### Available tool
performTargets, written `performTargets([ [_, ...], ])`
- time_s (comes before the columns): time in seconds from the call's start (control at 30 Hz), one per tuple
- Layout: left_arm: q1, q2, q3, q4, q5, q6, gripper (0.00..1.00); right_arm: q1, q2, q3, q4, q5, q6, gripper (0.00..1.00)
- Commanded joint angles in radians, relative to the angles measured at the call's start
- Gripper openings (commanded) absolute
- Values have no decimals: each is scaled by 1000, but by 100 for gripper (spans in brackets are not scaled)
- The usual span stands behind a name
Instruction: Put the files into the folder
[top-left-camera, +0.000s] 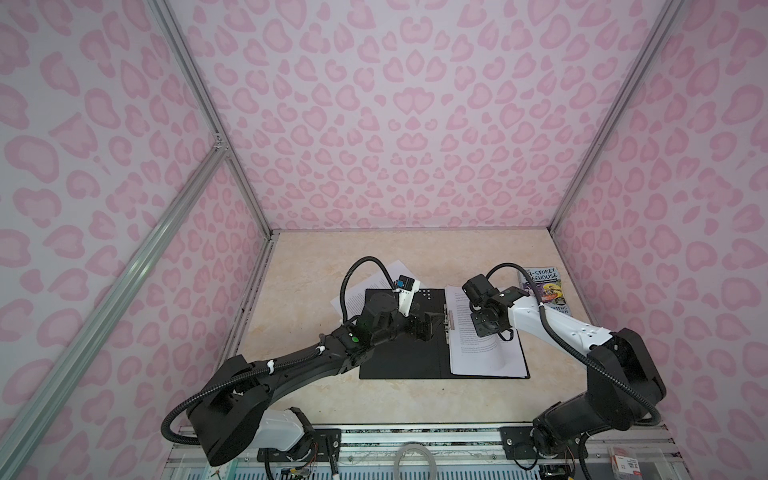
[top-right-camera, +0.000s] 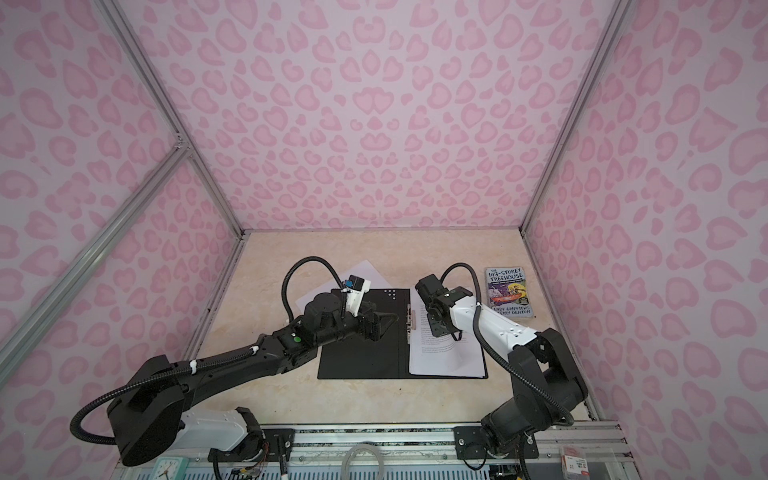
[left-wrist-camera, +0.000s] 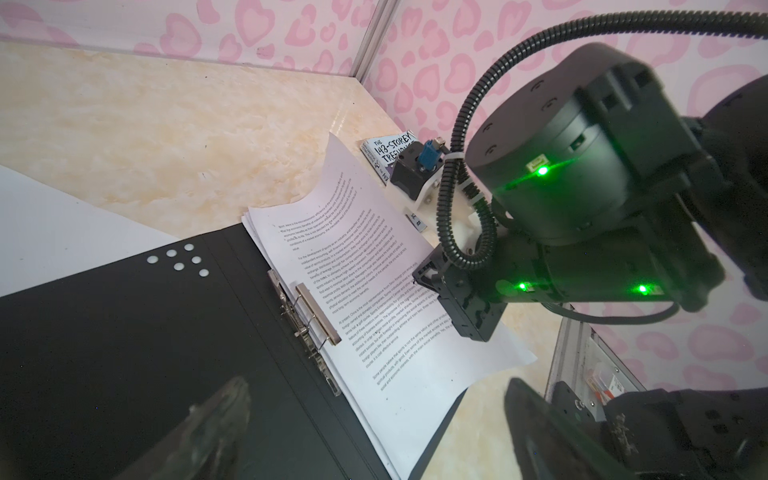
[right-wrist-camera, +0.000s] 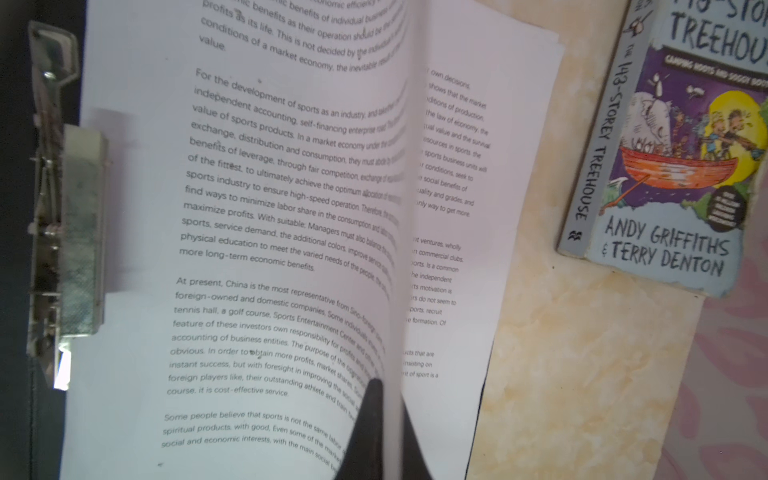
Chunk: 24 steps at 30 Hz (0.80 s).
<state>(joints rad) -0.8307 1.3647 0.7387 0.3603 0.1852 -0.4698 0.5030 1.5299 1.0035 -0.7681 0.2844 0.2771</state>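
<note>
A thin folder, black on the inside, is laid open and flat on the beige marble-patterned tabletop. A stack of white paper sheets printed with black text is laid on the folder's right half. The stack's inner edge is overlapped by the bar of the folder's metal spine clip; whether the bar presses down cannot be told. The outer edge of the top sheet is curled up off the stack and is pinched by the right gripper. The left gripper is held above the folder's left half, close to the spine, spread wide. A separate white printed sheet is tucked partly under the folder's far left corner. A small colourful paperback book is placed beside the folder's far right corner, apart from it
</note>
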Motion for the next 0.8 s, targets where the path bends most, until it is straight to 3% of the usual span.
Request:
performTargets([
  [0.0,-1,7,16,3,-9,11,97,2,7,-6,-1,12,7,2],
  [0.07,1,8,17,2,-7,11,97,1,10,-6,-1,12,8,8],
  [0.2,0,8,18,2,-7,10,97,-1,11,-9,5,28,20,34],
  [0.33,0,5,18,-3,-15,11,97,0,18,-18,17,34,31,49],
  [0.77,-1,12,22,-15,-28,13,97,-24,30,-21,5,103,74,64],
])
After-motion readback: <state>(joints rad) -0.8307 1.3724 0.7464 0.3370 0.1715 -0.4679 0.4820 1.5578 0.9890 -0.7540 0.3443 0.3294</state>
